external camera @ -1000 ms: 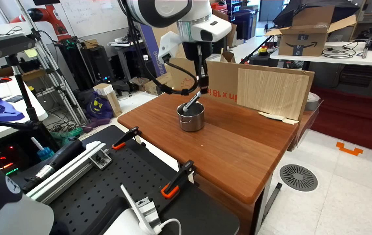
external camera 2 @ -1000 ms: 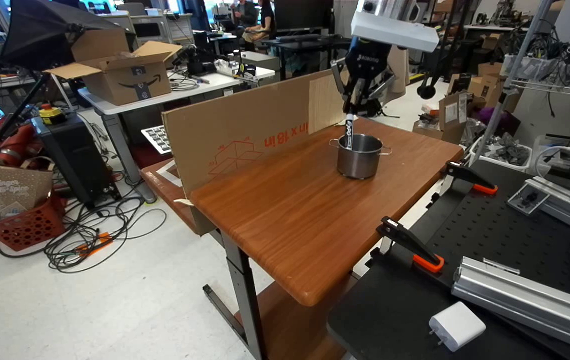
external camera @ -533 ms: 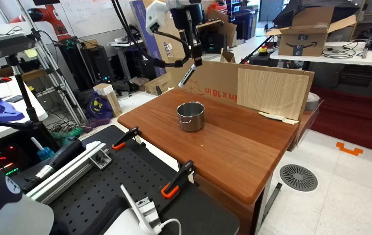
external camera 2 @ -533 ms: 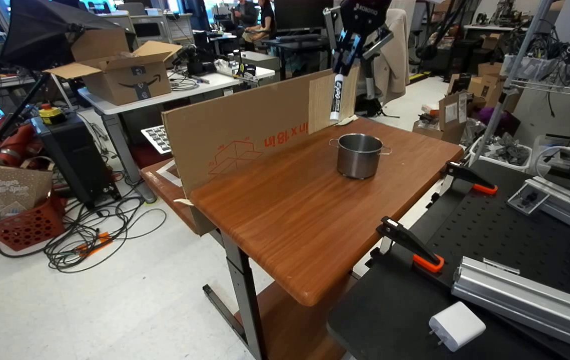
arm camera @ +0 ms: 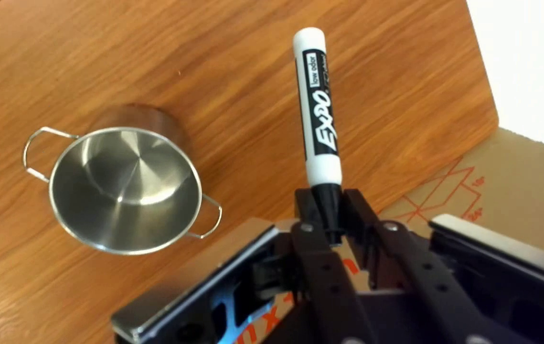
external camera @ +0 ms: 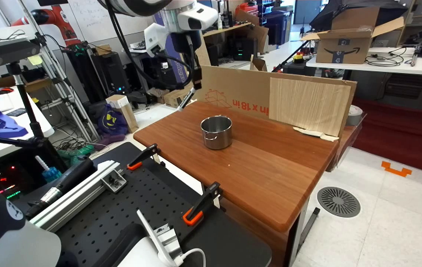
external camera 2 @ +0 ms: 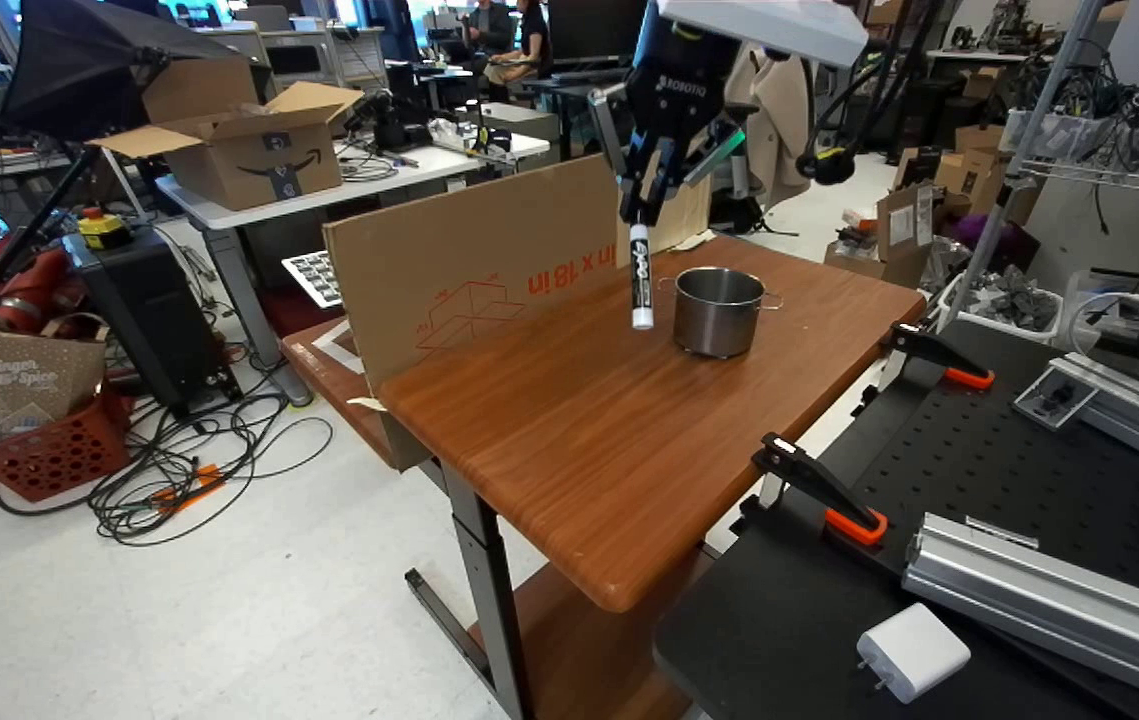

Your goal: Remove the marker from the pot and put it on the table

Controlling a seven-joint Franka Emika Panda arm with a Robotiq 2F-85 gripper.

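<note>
The marker (external camera: 186,99) has a black and white body with an EXPO label and a black cap. My gripper (external camera: 196,83) is shut on its cap end, with the white end pointing down and tilted. In an exterior view, the marker (external camera 2: 641,277) hangs beside the pot (external camera 2: 717,320). The wrist view shows the marker (arm camera: 318,105) between the fingertips (arm camera: 331,205), over the table (arm camera: 233,71). The silver pot (arm camera: 123,191) stands upright and looks empty inside. It also stands on the reddish-brown table (external camera: 262,178). The marker's height above the table is hard to judge.
A cardboard panel (external camera: 248,89) stands along the table's far edge, also in the wrist view (arm camera: 515,191). A black perforated bench (external camera: 151,200) adjoins the near side, with clamps (external camera: 203,204) at the joint. A cable hangs beside the gripper.
A second ago the held marker's lower end was inside the pot. My gripper lifted it out, moved it sideways away from the pot, then lowered it. The pot has not moved.
</note>
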